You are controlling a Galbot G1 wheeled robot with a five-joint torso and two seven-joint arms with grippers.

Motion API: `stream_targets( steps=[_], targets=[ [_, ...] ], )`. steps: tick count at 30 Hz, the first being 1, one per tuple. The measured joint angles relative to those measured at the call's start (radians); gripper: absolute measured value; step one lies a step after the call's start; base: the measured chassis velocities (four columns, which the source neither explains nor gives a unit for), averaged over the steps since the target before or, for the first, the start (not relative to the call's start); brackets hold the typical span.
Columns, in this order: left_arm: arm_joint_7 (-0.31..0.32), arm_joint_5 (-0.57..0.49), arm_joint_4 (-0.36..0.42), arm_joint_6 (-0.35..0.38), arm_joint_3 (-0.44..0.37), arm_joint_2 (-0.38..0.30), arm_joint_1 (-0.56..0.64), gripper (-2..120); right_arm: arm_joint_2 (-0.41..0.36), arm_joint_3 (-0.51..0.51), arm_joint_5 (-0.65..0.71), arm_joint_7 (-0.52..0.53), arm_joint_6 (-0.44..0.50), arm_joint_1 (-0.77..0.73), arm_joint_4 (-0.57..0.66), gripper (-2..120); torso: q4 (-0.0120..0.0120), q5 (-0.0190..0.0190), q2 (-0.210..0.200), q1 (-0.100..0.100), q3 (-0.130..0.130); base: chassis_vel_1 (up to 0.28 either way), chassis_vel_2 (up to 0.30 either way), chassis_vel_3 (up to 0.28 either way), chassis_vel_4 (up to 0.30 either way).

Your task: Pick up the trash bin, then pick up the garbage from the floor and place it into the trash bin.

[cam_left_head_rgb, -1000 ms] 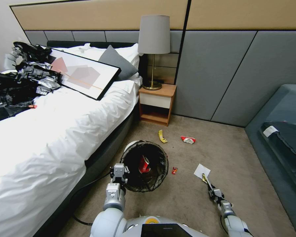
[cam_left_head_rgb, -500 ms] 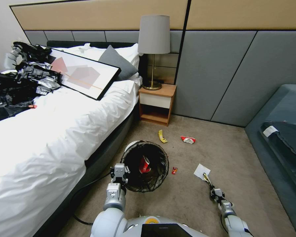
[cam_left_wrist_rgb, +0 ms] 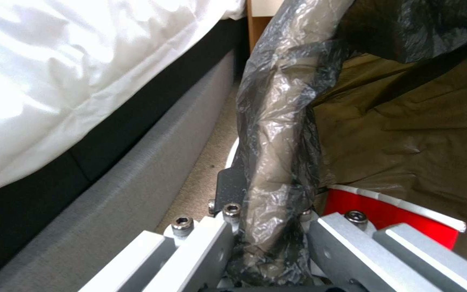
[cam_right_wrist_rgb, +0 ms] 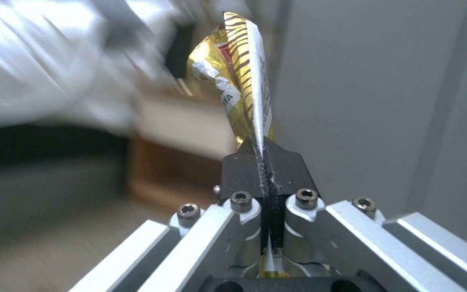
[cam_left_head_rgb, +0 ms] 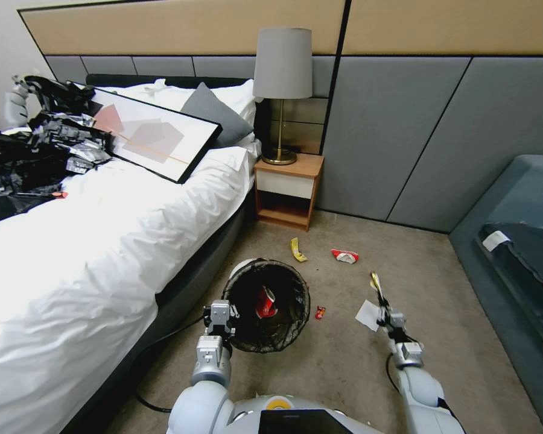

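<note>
Left gripper (cam_left_head_rgb: pixel 221 318) clamped on the bag-lined rim of the trash bin (cam_left_head_rgb: pixel 270 304), bin beside the bed (cam_left_head_rgb: pixel 90 253) | right gripper (cam_left_head_rgb: pixel 381 301) pinched tight on a gold snack wrapper (cam_left_head_rgb: pixel 375 281), held up at the bin's 3 o'clock | white tissue (cam_left_head_rgb: pixel 367 314) well below it, yellow snack wrapper at the bin's 1 o'clock.

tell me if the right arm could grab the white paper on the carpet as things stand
Probably not yet. The right gripper is well above the white paper with nothing between them, but its fingers are already shut on a gold snack wrapper, which would have to go first.
</note>
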State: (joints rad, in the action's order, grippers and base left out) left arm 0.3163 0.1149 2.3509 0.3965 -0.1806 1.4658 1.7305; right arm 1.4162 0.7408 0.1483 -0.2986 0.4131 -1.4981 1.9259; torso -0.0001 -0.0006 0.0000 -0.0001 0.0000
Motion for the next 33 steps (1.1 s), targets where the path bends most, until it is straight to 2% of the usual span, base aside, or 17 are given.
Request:
stream_targets(
  steps=[2, 4, 5, 6, 7, 10, 19, 33],
  targets=[
    [0.000, 0.000, -0.002, 0.000, 0.006, -0.001, -0.001, 0, -0.002, -0.042, 0.034, -0.080, -0.001, -0.016, 0.095, 0, 0.0001, 0.0004, 0.000, 0.000, 0.000, 0.000, 0.000, 0.000, 0.000],
    [-0.001, -0.001, -0.003, 0.000, 0.009, -0.001, -0.002, 0, -0.007, -0.060, 0.054, -0.118, -0.004, -0.022, 0.125, 0, 0.0000, -0.0001, 0.000, 0.000, 0.000, 0.000, 0.000, 0.000, 0.000],
    [-0.002, -0.002, -0.005, 0.000, 0.015, -0.002, -0.002, 0, -0.017, -0.096, 0.111, -0.221, -0.020, -0.031, 0.167, 0, 0.0001, 0.0006, 0.000, 0.000, 0.000, 0.000, 0.000, 0.000, 0.000],
    [-0.002, -0.003, -0.007, 0.001, 0.020, -0.003, -0.003, 0, -0.026, -0.123, 0.145, -0.290, -0.033, -0.035, 0.186, 0, 0.0000, 0.0003, 0.000, 0.000, 0.000, 0.000, 0.000, 0.000, 0.000],
    [-0.002, -0.003, -0.007, 0.001, 0.020, -0.003, -0.003, 0, -0.026, -0.123, 0.145, -0.290, -0.033, -0.035, 0.186, 0, 0.0000, 0.0003, 0.000, 0.000, 0.000, 0.000, 0.000, 0.000, 0.000],
    [-0.004, -0.004, -0.010, 0.002, 0.042, -0.005, 0.002, 0, -0.048, -0.199, 0.166, -0.392, -0.057, -0.032, 0.192, 0, 0.0001, 0.0004, 0.000, 0.000, 0.000, 0.000, 0.000, 0.000, 0.000],
    [-0.008, 0.003, -0.014, 0.002, 0.059, -0.002, 0.007, 0, -0.055, -0.348, 0.058, -0.405, -0.068, -0.024, 0.134, 0, 0.0002, 0.0005, 0.000, 0.000, 0.000, 0.000, 0.000, 0.000, 0.000],
    [-0.009, 0.004, -0.013, 0.002, 0.060, 0.001, 0.005, 0, -0.043, -0.414, -0.031, -0.409, 0.012, -0.094, 0.018, 0, 0.0000, 0.0006, 0.000, 0.000, 0.000, 0.000, 0.000, 0.000, 0.000]
  ],
)
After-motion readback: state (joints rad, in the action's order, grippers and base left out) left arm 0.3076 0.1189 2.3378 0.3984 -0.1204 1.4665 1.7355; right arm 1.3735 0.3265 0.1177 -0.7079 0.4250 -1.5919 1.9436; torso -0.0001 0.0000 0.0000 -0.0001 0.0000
